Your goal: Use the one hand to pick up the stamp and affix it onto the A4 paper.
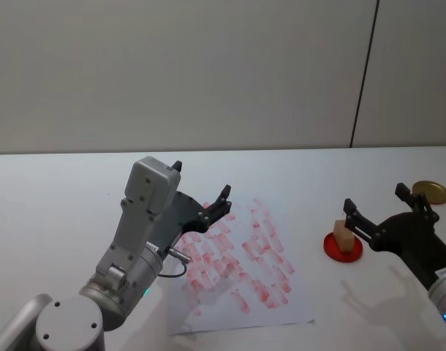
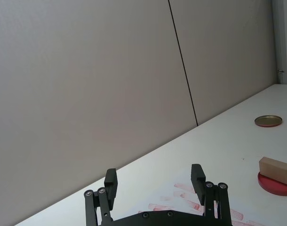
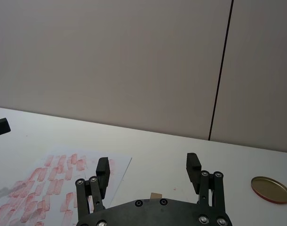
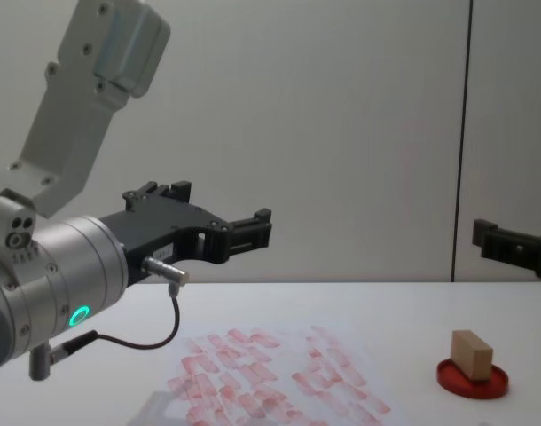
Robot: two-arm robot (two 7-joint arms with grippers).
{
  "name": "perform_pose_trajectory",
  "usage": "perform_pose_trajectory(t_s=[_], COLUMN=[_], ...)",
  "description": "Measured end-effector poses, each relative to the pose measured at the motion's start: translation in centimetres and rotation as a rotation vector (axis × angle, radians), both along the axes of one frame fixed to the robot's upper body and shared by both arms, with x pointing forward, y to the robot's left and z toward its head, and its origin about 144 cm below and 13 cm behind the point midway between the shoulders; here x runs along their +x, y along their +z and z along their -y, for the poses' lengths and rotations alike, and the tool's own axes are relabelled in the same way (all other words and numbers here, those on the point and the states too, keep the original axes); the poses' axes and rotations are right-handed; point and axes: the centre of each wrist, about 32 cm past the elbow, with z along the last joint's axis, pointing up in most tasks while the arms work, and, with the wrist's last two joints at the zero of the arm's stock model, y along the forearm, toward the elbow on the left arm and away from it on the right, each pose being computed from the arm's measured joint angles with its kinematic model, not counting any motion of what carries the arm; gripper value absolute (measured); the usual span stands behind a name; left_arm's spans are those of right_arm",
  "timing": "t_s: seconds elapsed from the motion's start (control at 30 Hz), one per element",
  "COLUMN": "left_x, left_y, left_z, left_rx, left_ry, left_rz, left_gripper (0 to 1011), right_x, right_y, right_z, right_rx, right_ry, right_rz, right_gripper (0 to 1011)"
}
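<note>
Currently, stamp (image 1: 343,235) flat on ink pad (image 1: 343,249) — long axis running front to back, right pincer (image 1: 375,196) wide open, empty

Plain grey-beige panelled wall (image 1: 172,73) at 12 o'clock, one dark vertical seam (image 1: 363,73) around 1 o'clock, white table (image 1: 62,190) below, soft even light.
</note>
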Motion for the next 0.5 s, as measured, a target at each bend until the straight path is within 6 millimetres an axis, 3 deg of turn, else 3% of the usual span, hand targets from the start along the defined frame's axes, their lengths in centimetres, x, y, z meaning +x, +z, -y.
perform_pose_trajectory(t_s=[0.5], left_x=[0.00], left_y=[0.00], left_z=[0.00], left_rx=[0.000], left_ry=[0.000], left_rz=[0.000], left_gripper=[993], right_x=[0.00], right_y=[0.02], right_z=[0.00], right_rx=[0.000], right_ry=[0.000], right_rz=[0.001], right_gripper=[1001])
